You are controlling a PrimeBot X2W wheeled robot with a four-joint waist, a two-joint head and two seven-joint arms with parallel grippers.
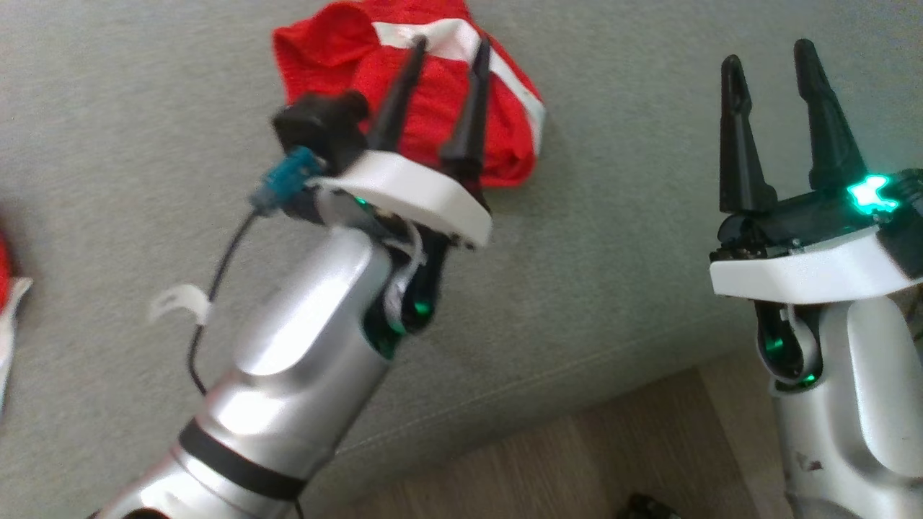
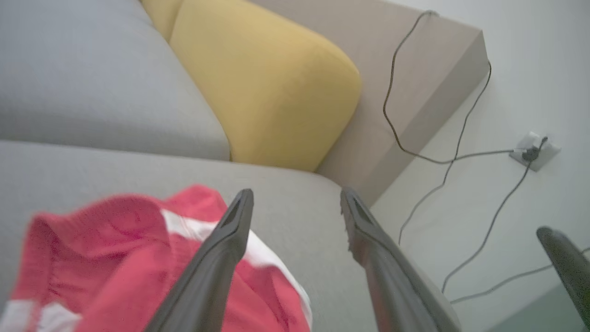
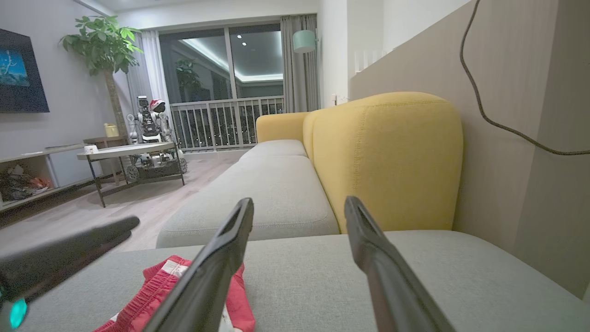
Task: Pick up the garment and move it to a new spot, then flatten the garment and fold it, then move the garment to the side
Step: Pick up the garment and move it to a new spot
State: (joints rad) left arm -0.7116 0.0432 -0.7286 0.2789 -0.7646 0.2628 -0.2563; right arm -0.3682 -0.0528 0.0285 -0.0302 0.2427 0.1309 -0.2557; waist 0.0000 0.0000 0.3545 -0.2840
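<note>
Your left gripper (image 1: 451, 45) reaches far forward on its silver arm, fingers spread and empty. Your right gripper (image 1: 768, 54) sits nearer, fingers likewise apart.

the grey seat (image 1: 613, 180) before me holds a crumpled red garment (image 1: 317, 50) (white stripe across it), and a red-and-white scrap (image 1: 4, 274) lies far to my left.
</note>
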